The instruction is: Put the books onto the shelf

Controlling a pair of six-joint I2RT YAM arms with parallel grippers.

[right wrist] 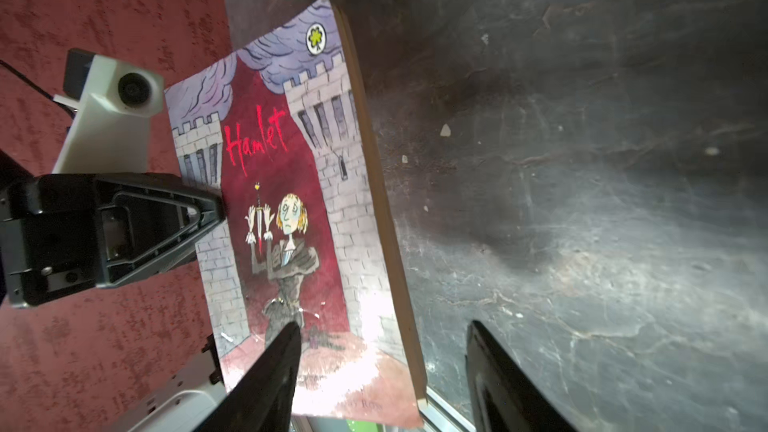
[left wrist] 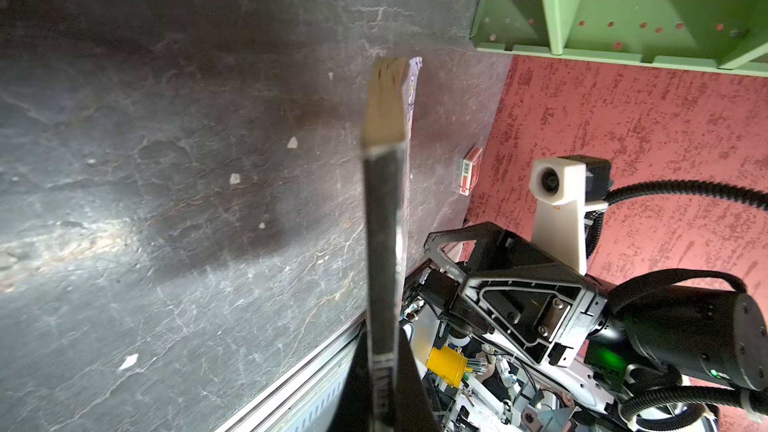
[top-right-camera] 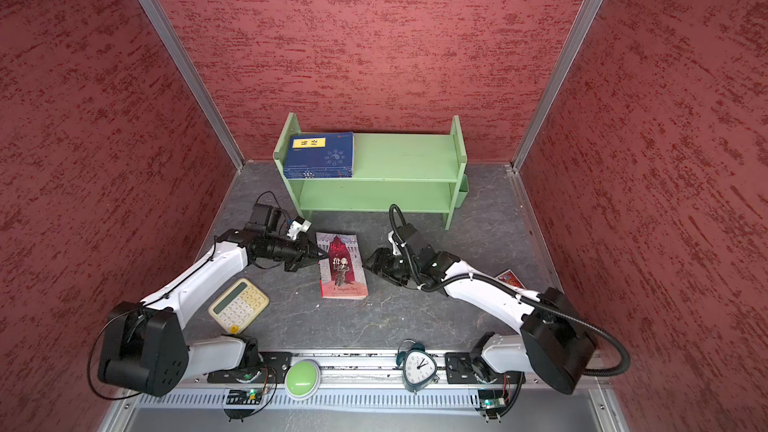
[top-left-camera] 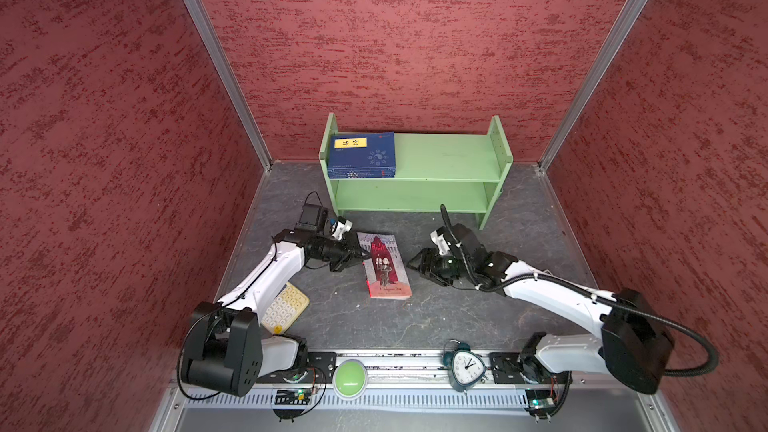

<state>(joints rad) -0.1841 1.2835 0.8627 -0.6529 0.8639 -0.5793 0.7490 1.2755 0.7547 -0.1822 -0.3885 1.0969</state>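
The Hamlet book (top-left-camera: 386, 268), a thin red-pink illustrated paperback, is held cover up in the air above the dark stone-patterned table (top-left-camera: 374, 326), just in front of the shelf (top-left-camera: 449, 155) and towards its left end. The left gripper (top-left-camera: 365, 257) is seen fully closed on the book's spine-side edge, about halfway along that edge, as shown in the right wrist view. That edge is raised off the table.

The right gripper (top-left-camera: 411, 263) is held in front of the shelf's middle, just beside the book's fore-edge. Its jaws stand apart and nothing is gripped by them. In the right wrist view one jaw is seen over the cover and the other over the table.

The navy-blue books (top-left-camera: 361, 155) are stacked flat on the shelf's top tier, against its left side panel, with a yellow title label uppermost.

A cream-yellow calculator (top-right-camera: 239, 305) is laid well in front of the shelf, off to its left. A small red card box (top-right-camera: 509, 278) is seen in front of the shelf, off to its right. A teal alarm clock (top-left-camera: 465, 367) and a green push button (top-left-camera: 350, 374) are set on the metal rail (top-left-camera: 415, 357) at the table edge farthest from the shelf.
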